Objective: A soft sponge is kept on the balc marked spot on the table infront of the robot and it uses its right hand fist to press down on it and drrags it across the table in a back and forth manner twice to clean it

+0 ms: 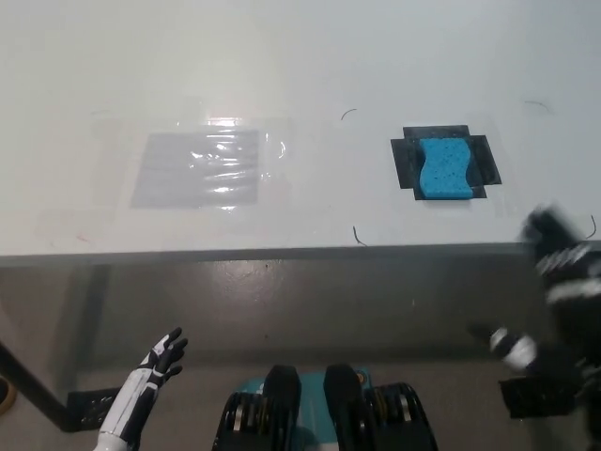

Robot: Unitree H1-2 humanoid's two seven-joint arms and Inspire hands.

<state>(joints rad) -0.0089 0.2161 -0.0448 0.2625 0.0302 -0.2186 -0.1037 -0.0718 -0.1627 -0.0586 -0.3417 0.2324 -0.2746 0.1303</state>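
Right hand [563, 272] blurry at surface [310, 56] edge, can't tell if fist yet. Left hand [165, 355] low, fingers apart, empty. Blue sponge [444, 169] further on, on black mark [409, 160]. Best to make a fist, press straight down, slide flat w/ even push.

We see the right hand [562, 282] only as a motion-blurred smear of black and white at the frame's right edge, which cuts it off; we cannot tell how its fingers stand. Up and inward from that hand, the middle of the black marked spot [406, 160] is hidden under the blue sponge [443, 169]. The white left hand [165, 355] is small but its fingers are plainly apart, and the bottom edge cuts off its forearm. The bench [300, 56] runs out of frame.
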